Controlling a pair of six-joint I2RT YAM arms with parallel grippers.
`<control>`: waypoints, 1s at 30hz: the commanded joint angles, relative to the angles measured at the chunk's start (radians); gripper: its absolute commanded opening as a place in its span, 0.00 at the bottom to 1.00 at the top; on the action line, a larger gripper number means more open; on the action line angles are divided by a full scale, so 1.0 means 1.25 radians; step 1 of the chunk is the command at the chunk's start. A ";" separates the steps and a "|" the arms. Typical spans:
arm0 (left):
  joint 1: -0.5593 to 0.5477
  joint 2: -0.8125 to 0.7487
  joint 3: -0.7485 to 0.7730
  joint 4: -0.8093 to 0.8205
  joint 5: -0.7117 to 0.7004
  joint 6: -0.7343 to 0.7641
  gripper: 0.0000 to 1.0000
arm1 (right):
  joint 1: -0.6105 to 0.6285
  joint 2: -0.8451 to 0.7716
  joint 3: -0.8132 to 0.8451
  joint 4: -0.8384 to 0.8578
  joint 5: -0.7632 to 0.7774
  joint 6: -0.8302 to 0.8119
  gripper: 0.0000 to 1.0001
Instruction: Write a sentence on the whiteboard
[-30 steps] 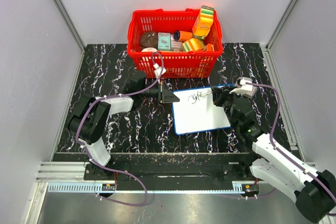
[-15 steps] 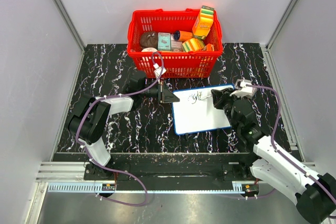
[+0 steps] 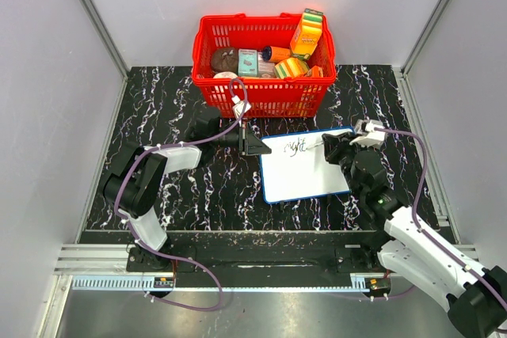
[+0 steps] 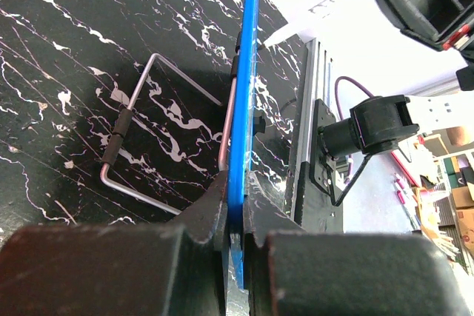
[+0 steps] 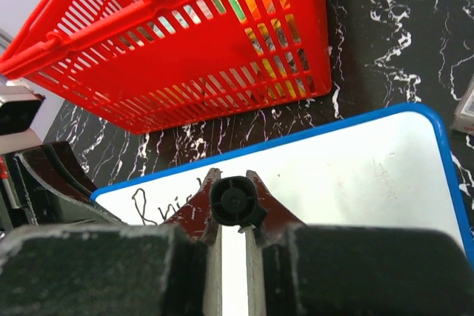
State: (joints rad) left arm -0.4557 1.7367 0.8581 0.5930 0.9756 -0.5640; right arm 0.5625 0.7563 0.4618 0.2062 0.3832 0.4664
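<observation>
Top external: board (image 3: 305, 173) lies center-right of frame, just below the basket (image 3: 265, 96). L gripper (image 3: 255, 145) pinches its blue left rim. R gripper (image 3: 333, 148) is clamped on the marker (image 5: 237, 201), tip by the lettering (image 3: 297, 146) at the board's upper left. You're done with the word in the writing step. Next: lift the marker away from the board.

The black marbled table (image 3: 158, 108) is carrying a red basket (image 3: 261, 99) at its far edge, with the whiteboard (image 3: 309, 180) resting just in front.
</observation>
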 commanded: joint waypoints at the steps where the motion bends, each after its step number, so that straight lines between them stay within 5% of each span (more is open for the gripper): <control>1: -0.005 0.007 0.024 0.008 -0.017 0.081 0.00 | -0.006 -0.022 0.060 0.018 0.041 -0.034 0.00; 30: -0.006 0.006 0.024 0.007 -0.016 0.083 0.00 | -0.008 0.066 0.107 0.031 0.146 -0.092 0.00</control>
State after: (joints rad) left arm -0.4572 1.7367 0.8585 0.5934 0.9760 -0.5579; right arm 0.5606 0.8284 0.5632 0.1970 0.5343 0.3614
